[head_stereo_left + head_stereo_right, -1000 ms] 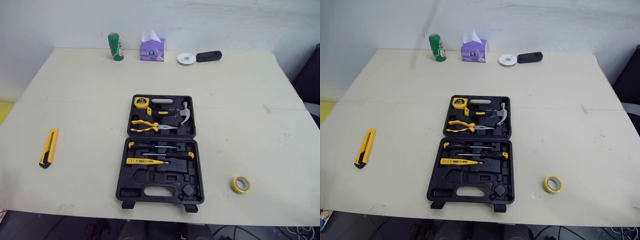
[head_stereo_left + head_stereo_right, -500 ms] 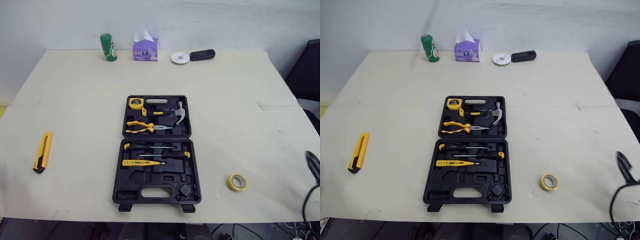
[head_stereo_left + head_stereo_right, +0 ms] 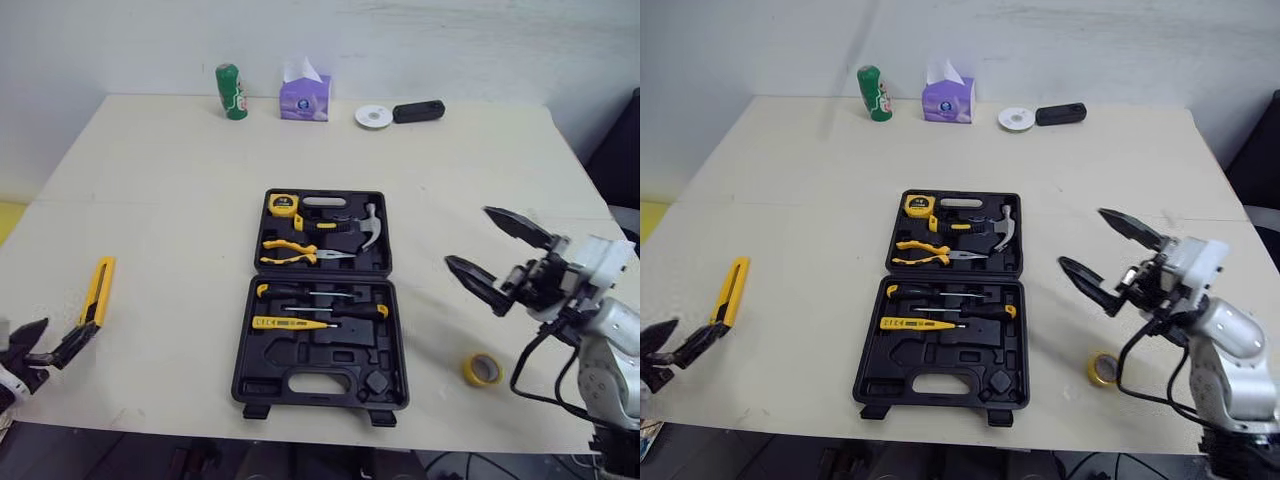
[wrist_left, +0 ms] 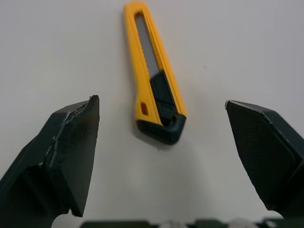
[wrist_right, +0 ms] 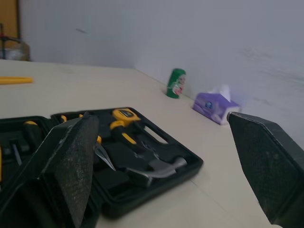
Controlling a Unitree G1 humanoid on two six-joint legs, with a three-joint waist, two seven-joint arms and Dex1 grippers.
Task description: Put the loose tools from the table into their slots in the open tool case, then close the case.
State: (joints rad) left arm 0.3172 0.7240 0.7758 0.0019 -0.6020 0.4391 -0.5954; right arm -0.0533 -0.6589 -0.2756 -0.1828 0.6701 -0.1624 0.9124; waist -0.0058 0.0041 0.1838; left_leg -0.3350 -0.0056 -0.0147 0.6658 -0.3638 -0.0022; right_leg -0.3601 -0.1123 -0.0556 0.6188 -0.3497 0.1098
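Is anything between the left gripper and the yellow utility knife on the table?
Nothing visible. The left gripper hovers with its jaws open, and the utility knife lies on the bare table straight ahead, framed between them.

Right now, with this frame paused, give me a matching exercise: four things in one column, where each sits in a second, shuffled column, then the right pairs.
Things:
1. utility knife
2. tape roll
3. hammer
4. green can

Places:
A. at the far edge of the table, near the tissue box
B. seated in the far half of the tool case
C. loose on the table, on the robot's left of the tool case
D. loose on the table, on the robot's right of the tool case

Pairs: 1-C, 2-D, 3-B, 4-A
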